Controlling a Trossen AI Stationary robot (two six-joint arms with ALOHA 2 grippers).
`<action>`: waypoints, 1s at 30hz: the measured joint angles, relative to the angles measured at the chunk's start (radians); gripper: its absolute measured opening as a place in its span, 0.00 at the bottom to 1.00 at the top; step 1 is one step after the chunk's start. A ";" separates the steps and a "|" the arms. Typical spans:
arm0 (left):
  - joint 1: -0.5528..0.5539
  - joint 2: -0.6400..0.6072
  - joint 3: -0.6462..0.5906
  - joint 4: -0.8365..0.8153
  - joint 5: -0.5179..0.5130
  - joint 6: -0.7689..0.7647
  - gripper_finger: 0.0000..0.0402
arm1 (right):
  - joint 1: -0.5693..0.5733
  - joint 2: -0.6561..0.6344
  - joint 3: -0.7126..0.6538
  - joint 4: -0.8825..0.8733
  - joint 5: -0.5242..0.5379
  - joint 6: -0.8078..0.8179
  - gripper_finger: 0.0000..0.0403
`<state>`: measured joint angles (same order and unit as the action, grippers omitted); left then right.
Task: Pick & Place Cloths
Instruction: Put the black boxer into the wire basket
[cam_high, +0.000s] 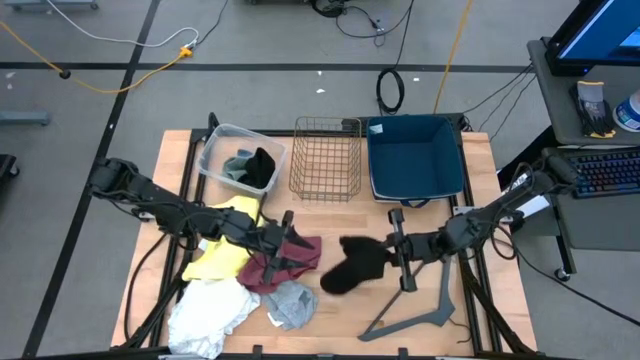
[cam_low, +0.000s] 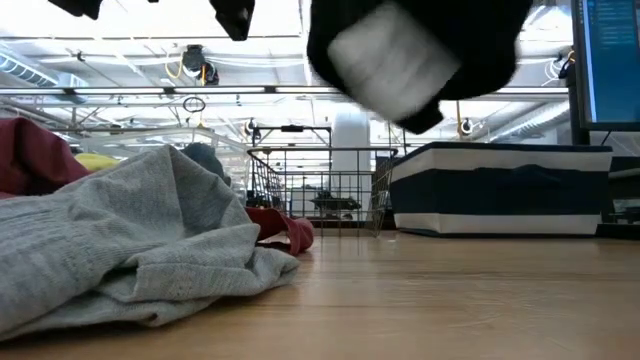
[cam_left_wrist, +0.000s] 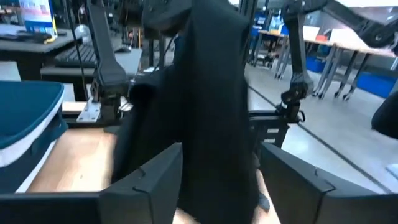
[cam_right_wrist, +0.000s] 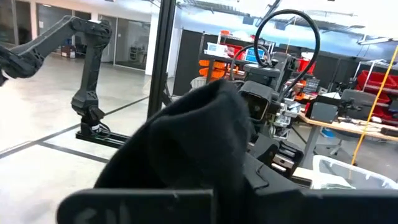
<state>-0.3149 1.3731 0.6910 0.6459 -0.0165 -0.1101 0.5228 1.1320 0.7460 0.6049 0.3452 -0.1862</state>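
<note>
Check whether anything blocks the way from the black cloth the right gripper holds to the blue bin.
Nothing visible does. The right gripper holds the black fabric cloth lifted off the wooden table; the rectangular blue fabric bin sits open directly beyond it.

From my feed, the wooden table (cam_high: 480, 200) sits on a grey concrete floor (cam_high: 270, 40) crossed by dark lines, with yellow and black cables trailing over it. A desk (cam_high: 600, 130) stands just beside the table, carrying a keyboard (cam_high: 610, 170) and a lit monitor (cam_high: 600, 30). The low view shows ceiling trusses and bright overhead lights (cam_low: 120, 40).
</note>
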 joint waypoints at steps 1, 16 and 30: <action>0.000 0.000 0.000 0.010 0.000 0.000 0.57 | -0.003 0.000 0.000 0.005 0.000 -0.008 0.00; 0.000 0.018 0.000 0.055 -0.061 -0.026 0.72 | -0.070 0.014 0.000 0.074 -0.002 -0.017 0.00; 0.026 0.158 0.062 0.111 -0.035 -0.050 0.72 | -0.099 0.028 0.000 0.097 -0.006 -0.006 0.00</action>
<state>-0.2885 1.5316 0.7532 0.7569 -0.0519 -0.1599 0.4240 1.1603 0.7460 0.7017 0.3396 -0.1925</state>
